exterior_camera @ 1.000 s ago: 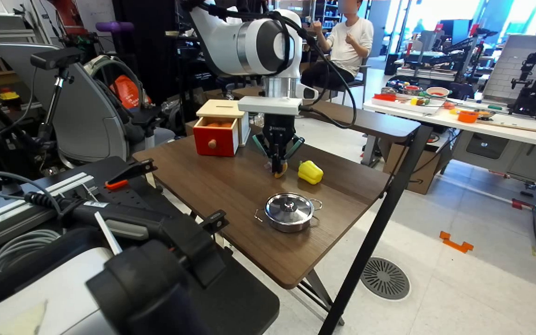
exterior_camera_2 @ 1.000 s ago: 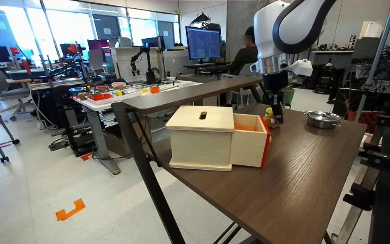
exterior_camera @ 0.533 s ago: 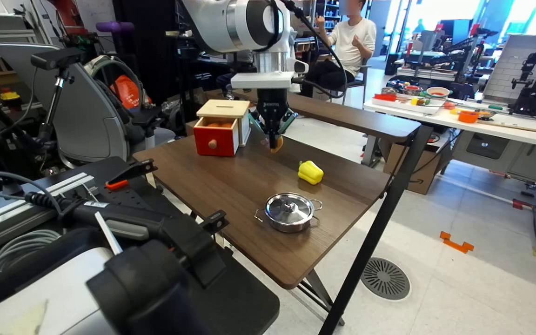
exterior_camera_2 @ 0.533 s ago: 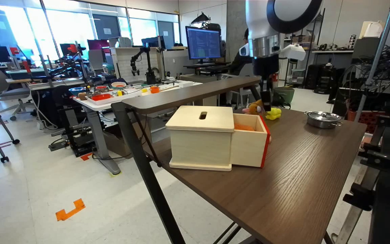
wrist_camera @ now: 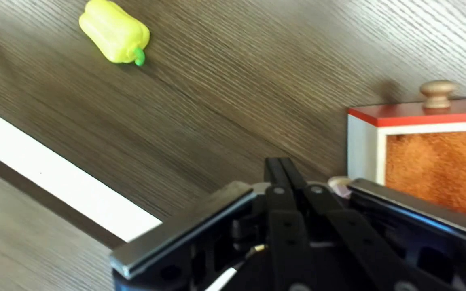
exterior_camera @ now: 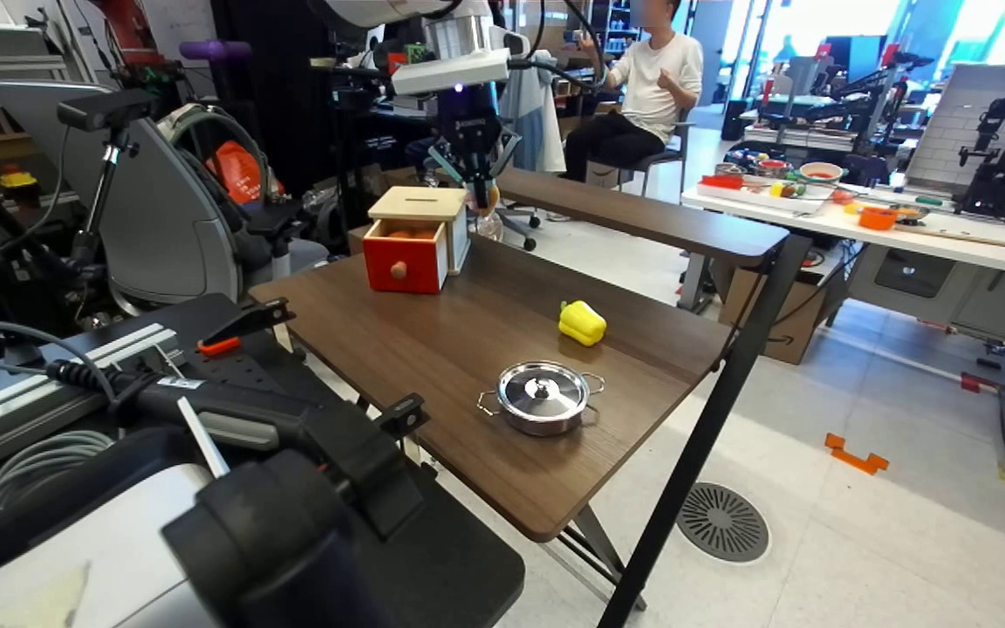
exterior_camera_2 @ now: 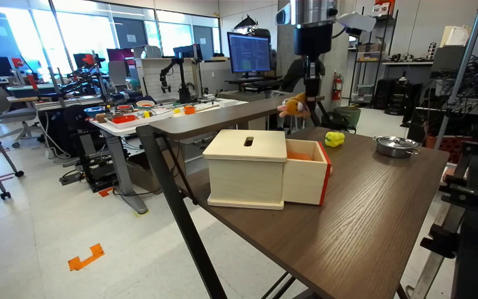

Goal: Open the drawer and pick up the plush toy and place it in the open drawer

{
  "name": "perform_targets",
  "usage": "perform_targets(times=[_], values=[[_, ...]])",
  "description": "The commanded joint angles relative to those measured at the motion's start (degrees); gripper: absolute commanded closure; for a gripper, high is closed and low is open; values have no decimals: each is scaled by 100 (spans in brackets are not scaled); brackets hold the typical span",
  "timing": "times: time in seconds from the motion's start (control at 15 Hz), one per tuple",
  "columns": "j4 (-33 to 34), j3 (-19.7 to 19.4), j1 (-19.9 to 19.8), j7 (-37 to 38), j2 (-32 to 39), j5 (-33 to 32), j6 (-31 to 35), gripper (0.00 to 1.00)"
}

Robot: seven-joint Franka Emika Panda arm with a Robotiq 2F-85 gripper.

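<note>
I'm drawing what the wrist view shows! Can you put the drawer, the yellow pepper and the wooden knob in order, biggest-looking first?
1. The drawer, largest even though the picture's edge cuts it off
2. The yellow pepper
3. The wooden knob, smallest

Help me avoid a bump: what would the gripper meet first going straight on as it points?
Likely the tabletop beside the open drawer, below the gripper; depth is unclear, so the held plush toy might brush the drawer first.

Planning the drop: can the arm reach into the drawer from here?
Likely yes. The drawer is open on top and no obstacle shows between it and the gripper holding the toy; something orange inside may limit room.
</note>
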Motion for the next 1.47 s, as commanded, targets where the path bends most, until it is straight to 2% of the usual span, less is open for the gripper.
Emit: perform_targets(times=[0.0, 0.33, 0.6, 1.4], values=[[-113, 327, 99, -272, -210, -72, -251, 100], [-132, 721, 87, -762, -71, 95, -453, 100], [-291, 867, 43, -1084, -58, 168, -556, 100], [-38, 730, 41, -1349, 433, -27, -1226, 100]])
